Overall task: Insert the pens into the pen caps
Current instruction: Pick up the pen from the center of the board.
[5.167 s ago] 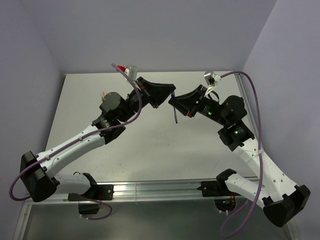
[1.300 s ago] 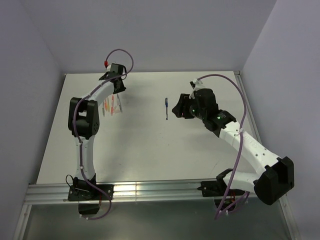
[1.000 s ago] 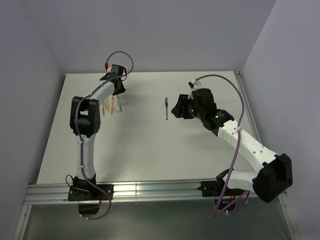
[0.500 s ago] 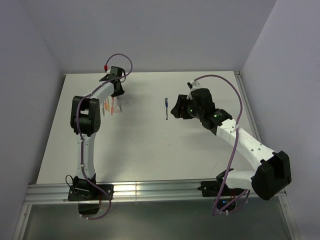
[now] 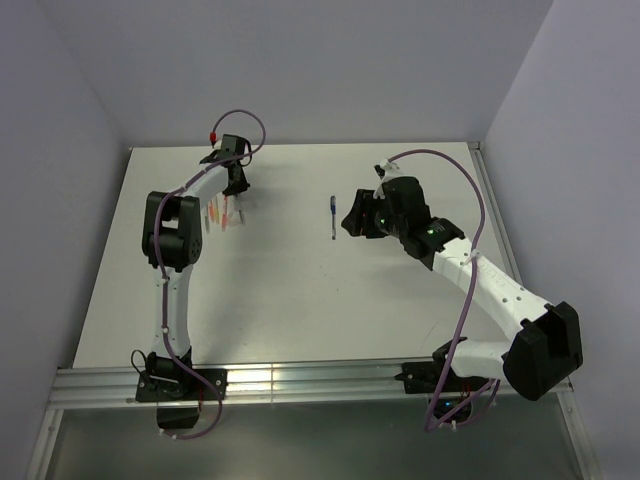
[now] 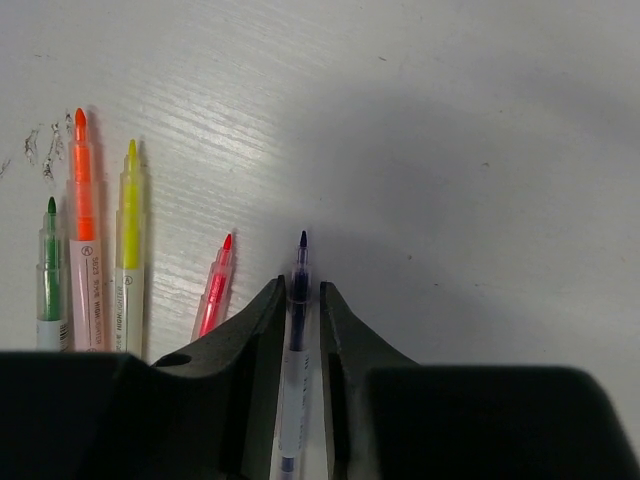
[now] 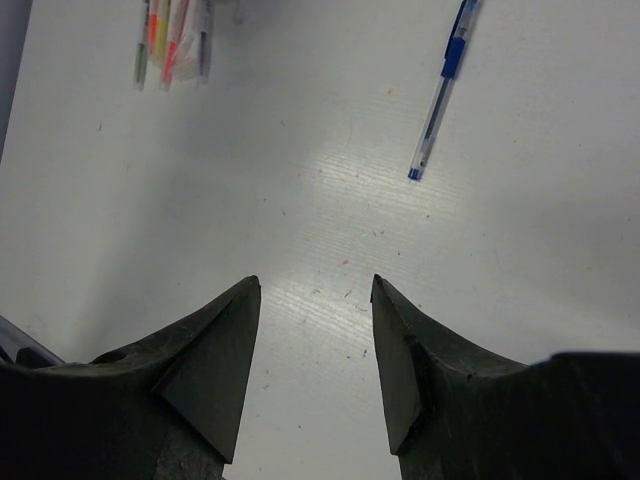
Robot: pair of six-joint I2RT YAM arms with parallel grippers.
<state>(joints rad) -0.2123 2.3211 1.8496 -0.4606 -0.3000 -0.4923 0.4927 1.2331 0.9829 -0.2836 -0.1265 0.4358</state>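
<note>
Matt grained table (image 6: 470, 150) (scuffed); glossy plastic pens (image 6: 84, 250).

Left gripper (image 6: 301, 287) narrow, right gripper (image 7: 315, 282) wide

In my left wrist view, fine print runs along the barrels of the orange pen (image 6: 82, 250) and yellow pen (image 6: 130, 250), too small to read. A circled mark, possibly "A", heads the orange one's.
</note>
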